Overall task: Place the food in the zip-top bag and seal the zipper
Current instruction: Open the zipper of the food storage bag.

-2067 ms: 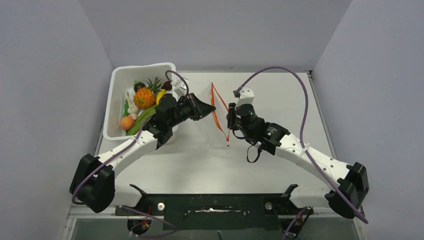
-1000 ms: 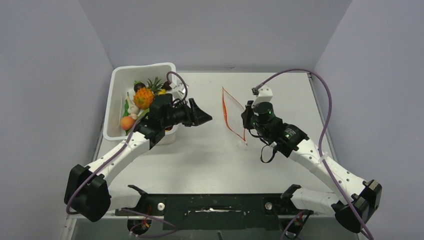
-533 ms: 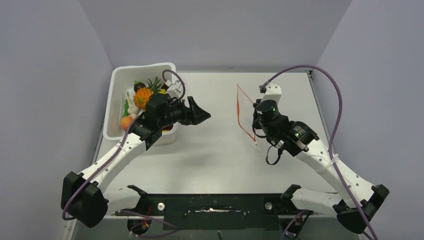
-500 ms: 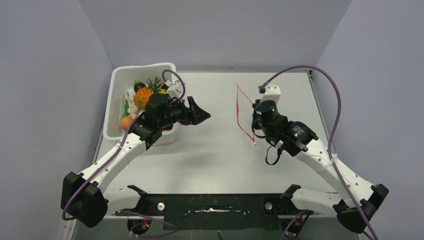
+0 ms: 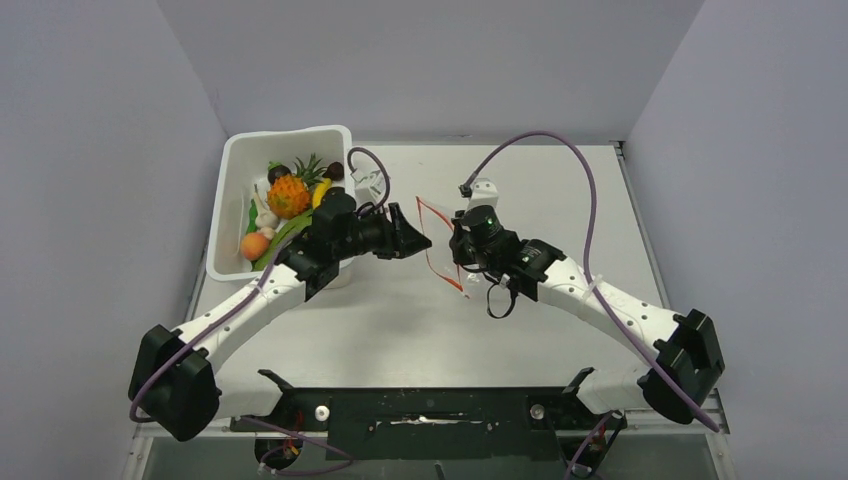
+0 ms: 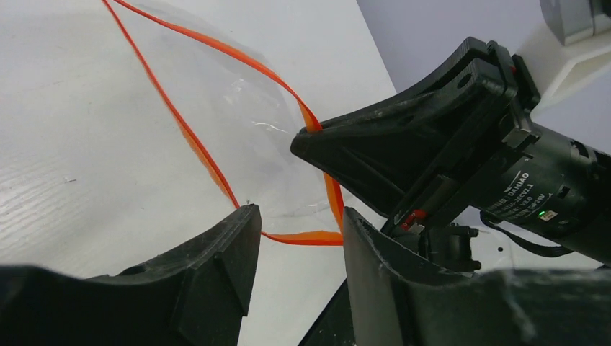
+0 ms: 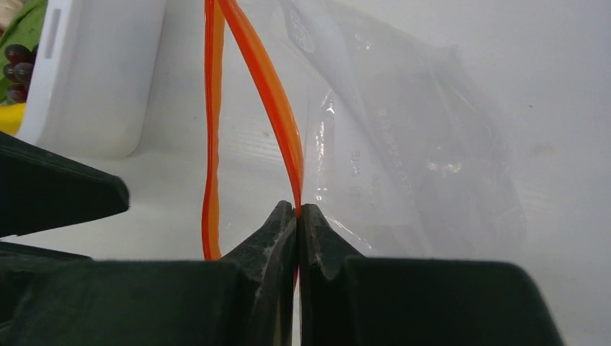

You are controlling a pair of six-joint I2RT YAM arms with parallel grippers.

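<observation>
The clear zip-top bag (image 5: 441, 252) hangs between my two grippers over the table's middle, its mouth open. My right gripper (image 5: 456, 246) is shut on one side of the red-orange zipper (image 7: 277, 108), pinching it at the fingertips (image 7: 297, 210). My left gripper (image 5: 420, 241) is open, and the zipper's other side (image 6: 306, 237) runs across the gap between its fingers (image 6: 297, 220). The food lies in the white tub (image 5: 228, 170): pineapple (image 5: 289, 195), red-orange fruit (image 5: 254, 245), green pod (image 5: 283, 237), banana (image 5: 320, 192), grapes (image 7: 18, 61). No food shows in the bag.
The white tub stands at the back left, just behind my left arm; its side wall shows in the right wrist view (image 7: 101, 72). Purple cables arc over both arms. Grey walls close in the table on three sides.
My right arm carried the bag out to the right, then brought it back left to my left gripper. My left gripper shifted slightly toward my base and now straddles the bag's mouth edge.
</observation>
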